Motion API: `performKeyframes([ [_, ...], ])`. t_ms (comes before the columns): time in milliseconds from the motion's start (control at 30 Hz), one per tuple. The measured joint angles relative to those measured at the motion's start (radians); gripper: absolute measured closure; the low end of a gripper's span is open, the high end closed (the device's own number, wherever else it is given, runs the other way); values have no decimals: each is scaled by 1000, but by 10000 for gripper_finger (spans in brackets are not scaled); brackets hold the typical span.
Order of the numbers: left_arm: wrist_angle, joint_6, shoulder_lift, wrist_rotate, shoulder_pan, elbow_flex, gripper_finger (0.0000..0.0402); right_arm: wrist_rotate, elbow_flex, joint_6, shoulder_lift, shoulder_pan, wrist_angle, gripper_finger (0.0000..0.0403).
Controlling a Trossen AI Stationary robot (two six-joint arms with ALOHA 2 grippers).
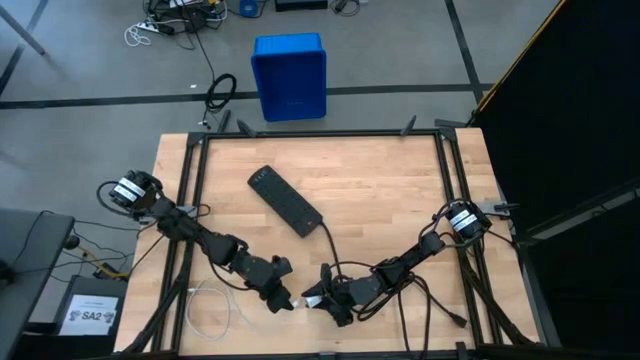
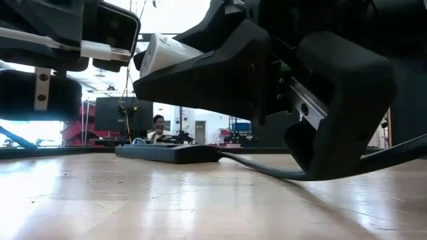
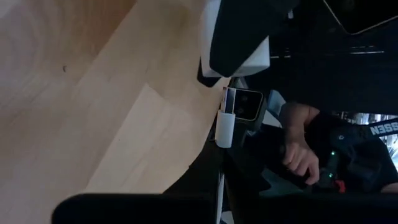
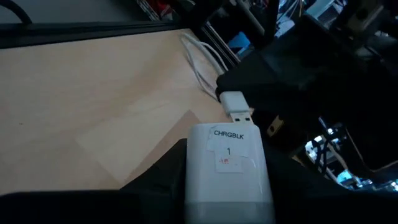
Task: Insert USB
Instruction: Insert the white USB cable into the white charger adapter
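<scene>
The white cube-shaped charger block [image 4: 227, 168], labelled CHRGBLK 1, sits in my right gripper [image 1: 318, 297] near the table's near edge. The USB cable's white plug [image 4: 235, 104] has a metal tip that points at the block's end face and stands just short of it. My left gripper [image 1: 283, 297] is shut on that plug. The thin white cable [image 1: 205, 305] trails back from it and lies in a loop on the table by the near left corner. In the low view the block [image 2: 163, 53] is up off the wood. My left gripper pinches the USB plug's white housing [image 3: 225, 127] between its two fingers, coming level from the table's left. The metal tip sticks out past the fingers, clear of the table. My right gripper pinches the charger block by its two side faces [image 4: 205, 180] between dark fingers [image 4: 155, 180], level from the table's right. The block's labelled face is up, its port end faces the plug, and it is lifted clear.
A long black power strip [image 1: 285, 200] lies mid-table, and its thick black cord [image 1: 335, 250] curls toward the right arm. Metal frame rails [image 1: 190, 200] border the table. A blue bin [image 1: 290, 75] stands on the floor beyond. A person's hand [image 3: 298, 155] shows off the table.
</scene>
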Motion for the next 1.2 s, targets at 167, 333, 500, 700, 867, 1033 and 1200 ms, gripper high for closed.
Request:
performKeyframes([
  [167, 1, 6, 0, 29, 19, 0, 401, -1, 0, -5, -1, -4, 0, 289],
  [333, 3, 28, 0, 57, 30, 0, 401, -4, 0, -5, -1, -14, 0, 289],
  [500, 0, 33, 0, 67, 31, 0, 401, -6, 0, -6, -1, -27, 0, 289],
  [700, -3, 52, 0, 66, 33, 0, 401, -32, 0, -5, -1, -40, 0, 289],
  [867, -32, 56, 0, 68, 45, 0, 401, -39, 0, -5, -2, -40, 0, 289],
  [1033, -63, 56, 0, 80, 62, 0, 401, -40, 0, -6, -2, -40, 19, 289],
  [1200, -68, 56, 0, 101, 67, 0, 401, -60, 26, -5, -2, -44, -16, 289],
])
